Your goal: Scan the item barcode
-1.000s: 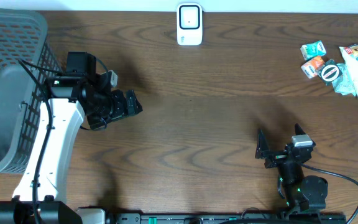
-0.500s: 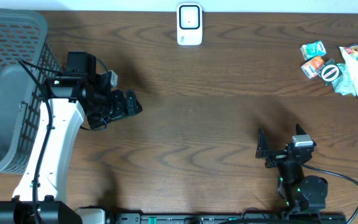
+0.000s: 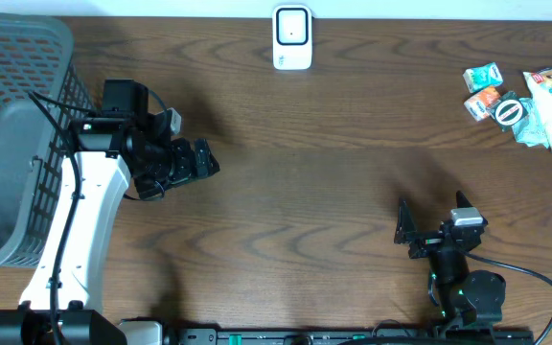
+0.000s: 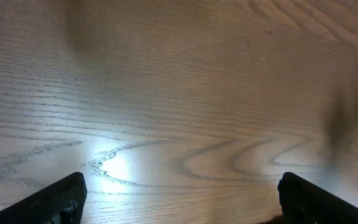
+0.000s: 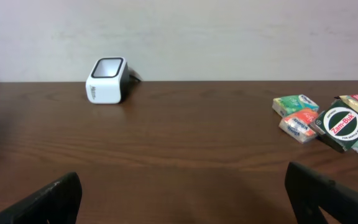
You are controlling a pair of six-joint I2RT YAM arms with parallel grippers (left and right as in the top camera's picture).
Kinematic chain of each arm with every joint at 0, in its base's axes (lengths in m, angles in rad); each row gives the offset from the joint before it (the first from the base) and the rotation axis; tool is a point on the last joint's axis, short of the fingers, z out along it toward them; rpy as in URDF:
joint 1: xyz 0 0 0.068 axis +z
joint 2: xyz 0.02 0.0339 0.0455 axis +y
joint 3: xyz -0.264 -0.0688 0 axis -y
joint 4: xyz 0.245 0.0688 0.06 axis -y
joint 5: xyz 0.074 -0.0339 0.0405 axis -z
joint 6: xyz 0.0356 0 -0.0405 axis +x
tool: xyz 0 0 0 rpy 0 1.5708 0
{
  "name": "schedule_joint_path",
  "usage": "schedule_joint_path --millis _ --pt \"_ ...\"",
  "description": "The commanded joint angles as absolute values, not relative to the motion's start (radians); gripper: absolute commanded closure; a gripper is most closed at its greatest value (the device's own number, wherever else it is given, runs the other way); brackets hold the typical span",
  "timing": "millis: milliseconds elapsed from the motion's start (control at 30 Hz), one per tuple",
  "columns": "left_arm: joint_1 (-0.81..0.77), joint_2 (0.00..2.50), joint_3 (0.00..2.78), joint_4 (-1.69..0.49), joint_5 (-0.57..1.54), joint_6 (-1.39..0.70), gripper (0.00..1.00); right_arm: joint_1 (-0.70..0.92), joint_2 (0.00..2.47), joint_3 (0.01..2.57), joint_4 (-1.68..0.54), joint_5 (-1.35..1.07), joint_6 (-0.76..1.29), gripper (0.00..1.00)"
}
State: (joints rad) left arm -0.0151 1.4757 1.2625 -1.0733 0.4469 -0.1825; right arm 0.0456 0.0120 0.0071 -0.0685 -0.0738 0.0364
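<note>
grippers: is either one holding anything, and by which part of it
Nothing is held. The left gripper and right gripper both have open, empty jaws; the items lie untouched, away from both.

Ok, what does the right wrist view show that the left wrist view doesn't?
Only the right wrist view: the white scanner standing near the wall, and at the right a cluster of small packets with a square Zam-Buk box. Only the left wrist view: a close look down at the table with a bright glare patch, no items. Both: the same brown wood and the camera's own fingers at the bottom corners, left claw and right claw each open and empty.
</note>
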Motion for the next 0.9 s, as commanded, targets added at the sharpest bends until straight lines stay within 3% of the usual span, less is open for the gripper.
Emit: schedule_joint_path --millis 0,867 --pt "-0.017 1.483 1.261 -1.076 0.452 -0.169 0.02 0.052 0.006 0.006 -0.078 -0.062 0.021 0.01" --pt "-0.017 1.483 1.261 -1.076 0.452 -0.169 0.02 0.053 0.006 0.006 -0.072 -0.062 0.021 0.01"
